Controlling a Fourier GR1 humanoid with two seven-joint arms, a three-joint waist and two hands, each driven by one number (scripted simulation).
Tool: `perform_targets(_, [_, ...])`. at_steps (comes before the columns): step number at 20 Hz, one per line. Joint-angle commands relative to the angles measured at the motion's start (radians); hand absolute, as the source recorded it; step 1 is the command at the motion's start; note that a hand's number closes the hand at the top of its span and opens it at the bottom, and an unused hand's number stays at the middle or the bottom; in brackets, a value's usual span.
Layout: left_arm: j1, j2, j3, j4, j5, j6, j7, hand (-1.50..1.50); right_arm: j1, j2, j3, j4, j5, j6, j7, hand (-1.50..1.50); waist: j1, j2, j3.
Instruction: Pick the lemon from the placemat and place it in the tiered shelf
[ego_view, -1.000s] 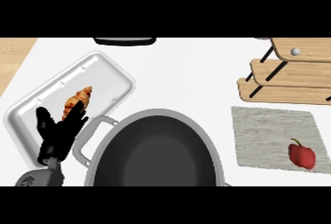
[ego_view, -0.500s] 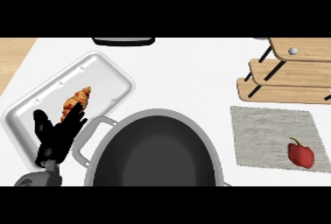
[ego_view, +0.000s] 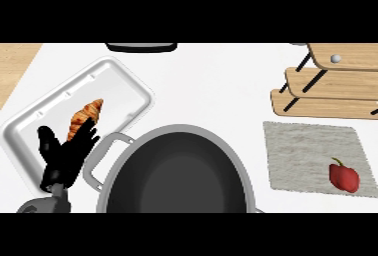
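- The counter (ego_view: 207, 75) is a wide white top, and everything that matters for this job sits along its right side, well apart from where I am at the left.
- A big dark pot (ego_view: 177, 172) fills the near middle of the counter, right between me and the right side, so anything reaching across from the left would have to go round or over it.
- The tiered shelf (ego_view: 325, 85) stands at the counter's far right corner, wooden boards stepped one above the other, just beyond the far edge of the placemat.
- The placemat (ego_view: 314, 150) lies by the counter's right edge, near side. The only thing on it is small, red and stemmed (ego_view: 344, 177), in the mat's near right corner. The task says lemon; to me it looks more like a red pepper. Its long axis runs roughly far-to-near, stem toward the far side.
- A white tray (ego_view: 111, 80) with a croissant (ego_view: 86, 117) sits at the counter's left side.
- My left robot hand (ego_view: 66, 155) is over the tray's near end, fingers straight and spread, holding nothing. It's resting there.
- My right robot hand isn't in view, but I'd guess it's the nearer one for that grab.
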Motion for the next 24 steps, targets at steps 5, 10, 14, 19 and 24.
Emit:
perform_targets(5, [-0.013,0.004,0.008,0.034,-0.007,-0.001,-0.008,0.00,-0.066,-0.088,-0.146,0.098,-0.108,-0.051,0.047,-1.50,0.004,0.007,-0.001])
perform_targets(10, [0.030,-0.019,-0.025,-0.041,-0.024,0.017,0.017,0.00,-0.021,-0.162,-0.142,0.126,-0.051,-0.181,0.031,-1.50,0.011,0.007,0.000])
perform_targets(14, [-0.023,0.023,0.020,-0.003,0.010,-0.011,0.038,0.00,-0.003,-0.251,-0.233,0.187,-0.110,-0.197,0.042,-1.50,0.003,0.008,0.000])
perform_targets(19, [-0.010,0.014,0.015,-0.005,0.000,-0.008,0.005,0.00,0.008,-0.397,-0.300,0.292,-0.157,-0.119,0.068,-1.50,0.011,0.011,0.001])
perform_targets(24, [-0.024,-0.011,0.000,0.034,-0.009,-0.002,-0.005,0.00,0.116,-0.477,-0.361,0.368,-0.209,0.035,-0.038,-1.50,0.007,0.016,0.003])
